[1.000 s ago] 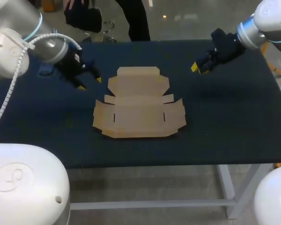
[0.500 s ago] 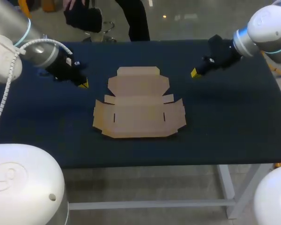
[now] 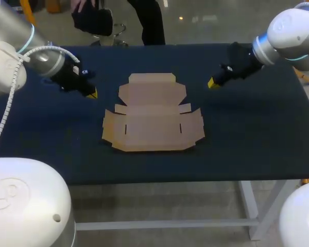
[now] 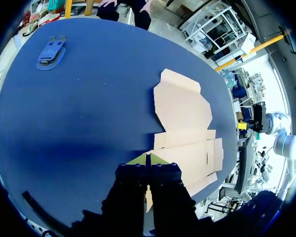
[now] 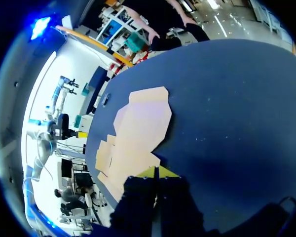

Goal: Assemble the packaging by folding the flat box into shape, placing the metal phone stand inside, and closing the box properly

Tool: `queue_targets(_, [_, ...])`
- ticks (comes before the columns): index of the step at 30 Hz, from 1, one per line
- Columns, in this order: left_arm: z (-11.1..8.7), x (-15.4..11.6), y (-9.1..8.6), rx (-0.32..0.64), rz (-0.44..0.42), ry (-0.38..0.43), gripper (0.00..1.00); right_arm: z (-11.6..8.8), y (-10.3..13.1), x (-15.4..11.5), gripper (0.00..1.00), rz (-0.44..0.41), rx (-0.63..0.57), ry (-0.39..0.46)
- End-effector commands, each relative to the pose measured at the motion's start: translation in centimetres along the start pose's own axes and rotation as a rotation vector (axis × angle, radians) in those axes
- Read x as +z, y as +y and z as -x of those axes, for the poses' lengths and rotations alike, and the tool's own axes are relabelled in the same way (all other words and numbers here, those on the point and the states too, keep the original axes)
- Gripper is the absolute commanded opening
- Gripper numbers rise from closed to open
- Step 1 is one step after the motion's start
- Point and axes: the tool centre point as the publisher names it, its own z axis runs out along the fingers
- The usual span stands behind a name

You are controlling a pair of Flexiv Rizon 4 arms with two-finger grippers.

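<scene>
The flat brown cardboard box (image 3: 153, 116) lies unfolded in the middle of the dark table, flaps spread. My left gripper (image 3: 91, 93) hovers just off the box's far-left flap, shut and holding nothing. In the left wrist view its yellow tips (image 4: 147, 159) meet, with the box (image 4: 185, 123) ahead and to one side. The blue-grey metal phone stand (image 4: 51, 51) lies flat near the far table corner; my left arm hides it in the head view. My right gripper (image 3: 211, 83) hangs to the box's far right, also shut and empty; its tips (image 5: 155, 173) point toward the box (image 5: 133, 138).
The dark blue table (image 3: 247, 134) has bare cloth on every side of the box, widest on the right. Its front edge runs a short way below the box.
Both grippers have gone from open to shut, on nothing. The left gripper drew back a little to the left; the right one dropped slightly toward the box. The box has not moved.
</scene>
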Motion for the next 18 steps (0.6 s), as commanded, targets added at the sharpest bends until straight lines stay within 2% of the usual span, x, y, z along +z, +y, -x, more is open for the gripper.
queue_targets(1, [0.0,0.0,0.0,0.000,0.002,-0.003,0.00,0.0,0.1,-0.1,0.00,-0.004,-0.001,0.002])
queue_targets(6, [-0.1,0.1,-0.1,0.001,0.001,-0.014,0.00,0.0,0.1,-0.1,0.00,-0.004,-0.001,0.002])
queue_targets(11, [-0.3,0.5,0.6,0.071,-0.006,-0.030,0.00,0.0,-0.6,1.1,0.00,-0.005,-0.021,0.010])
queue_targets(18, [-0.5,2.8,1.0,0.109,-0.035,-0.063,0.00,0.1,-0.8,3.2,0.00,-0.035,-0.029,0.031])
